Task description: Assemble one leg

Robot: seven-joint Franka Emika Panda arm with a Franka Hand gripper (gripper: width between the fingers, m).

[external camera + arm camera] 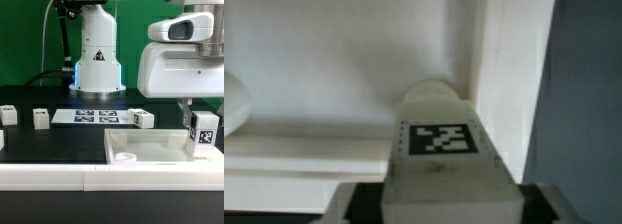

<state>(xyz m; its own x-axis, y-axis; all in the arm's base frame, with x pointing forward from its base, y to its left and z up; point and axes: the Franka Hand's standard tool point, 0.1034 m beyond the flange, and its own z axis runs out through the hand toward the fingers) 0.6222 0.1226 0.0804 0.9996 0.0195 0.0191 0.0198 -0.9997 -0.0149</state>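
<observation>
1. Pinching the leg [203,131] between the fingers [352,207], one pressing on each side of its upper part, as seen in the wrist view.
2. Holding the leg upright at the exterior view's right, with its tagged face turned toward the near side.
3. Hanging its lower end over the right part of the white panel [160,150], close to the panel's right edge. Possibly touching the surface, though not showing clearly enough to be telling contact from a small gap.
4. Showing, in the wrist view, the black-and-white tag [441,138] on the leg's face turned to the camera, with the pale panel spreading behind it and a dark strip running beside that.
5. Showing the panel lying flat on the near right part of the black counter [50,145], with a round recess [127,157] near its left end, well to the left of the held leg.
6. Showing a white bar [40,177] running along the near side, just in front of the panel.
7. Showing three more small white posts lying farther back on the counter: the left post [8,114] at the exterior view's far left, the second post [41,118] just to its right, and the third post [141,119] nearer the middle.
8. Showing the marker board [97,116] lying flat between the second post and the third post, with the robot base [97,62] standing behind it on the far side.
</observation>
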